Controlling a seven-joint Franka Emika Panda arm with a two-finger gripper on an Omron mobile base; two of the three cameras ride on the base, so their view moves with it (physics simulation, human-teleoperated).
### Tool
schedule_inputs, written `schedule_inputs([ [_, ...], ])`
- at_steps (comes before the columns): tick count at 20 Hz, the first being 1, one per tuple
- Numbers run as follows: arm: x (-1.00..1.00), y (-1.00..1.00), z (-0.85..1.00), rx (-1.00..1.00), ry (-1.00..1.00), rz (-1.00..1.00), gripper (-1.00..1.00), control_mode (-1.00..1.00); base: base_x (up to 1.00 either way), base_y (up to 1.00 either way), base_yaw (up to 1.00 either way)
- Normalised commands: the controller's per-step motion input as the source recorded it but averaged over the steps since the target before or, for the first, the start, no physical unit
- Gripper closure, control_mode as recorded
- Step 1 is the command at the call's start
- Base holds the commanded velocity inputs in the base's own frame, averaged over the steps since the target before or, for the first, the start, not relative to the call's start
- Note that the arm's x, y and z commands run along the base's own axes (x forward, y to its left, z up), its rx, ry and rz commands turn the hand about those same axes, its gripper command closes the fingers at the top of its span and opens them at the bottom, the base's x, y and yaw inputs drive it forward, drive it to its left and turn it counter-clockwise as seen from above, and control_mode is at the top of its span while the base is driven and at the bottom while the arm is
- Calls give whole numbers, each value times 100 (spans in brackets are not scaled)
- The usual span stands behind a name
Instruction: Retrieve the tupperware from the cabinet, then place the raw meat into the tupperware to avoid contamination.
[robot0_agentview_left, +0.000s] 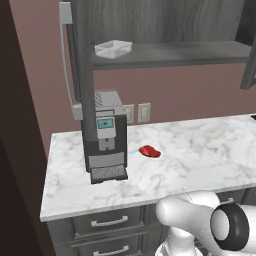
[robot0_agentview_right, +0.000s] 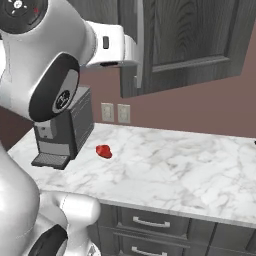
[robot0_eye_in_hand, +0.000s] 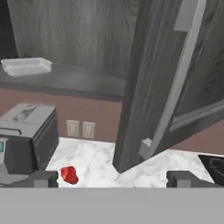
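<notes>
The cabinet (robot0_agentview_left: 165, 20) hangs above the counter with its door (robot0_eye_in_hand: 148, 87) swung open. On its shelf lies the clear tupperware (robot0_agentview_left: 113, 48), also at the upper left of the hand view (robot0_eye_in_hand: 26, 66). The red raw meat (robot0_agentview_left: 149, 151) lies on the marble counter right of the coffee machine (robot0_agentview_left: 105, 135), seen too from the right base (robot0_agentview_right: 103, 151) and the hand (robot0_eye_in_hand: 69, 174). My gripper (robot0_eye_in_hand: 113, 179) is open with nothing between its fingers, a little back from the door's silver bar handle (robot0_eye_in_hand: 179, 74). My white hand (robot0_agentview_right: 117, 47) is up beside that handle (robot0_agentview_right: 140, 45).
The open door's edge (robot0_agentview_left: 82, 65) juts out over the coffee machine (robot0_agentview_right: 62, 132). Two wall outlets (robot0_agentview_left: 136, 113) sit behind the marble counter (robot0_agentview_left: 200, 155). Grey drawers (robot0_agentview_left: 107, 222) run under the counter's front edge. A dark object (robot0_eye_in_hand: 213, 166) lies at the counter's far right.
</notes>
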Motion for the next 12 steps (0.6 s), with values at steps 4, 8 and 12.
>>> schedule_inputs([
  [4, -9, 83, 18, -40, 11, 0, -100, -100, 0, 0, 0],
  [8, -2, 83, 12, -43, 11, 0, -100, -100, 0, 0, 0],
  [12, 18, 48, 0, -40, 12, -2, -100, -100, 0, 0, 0],
])
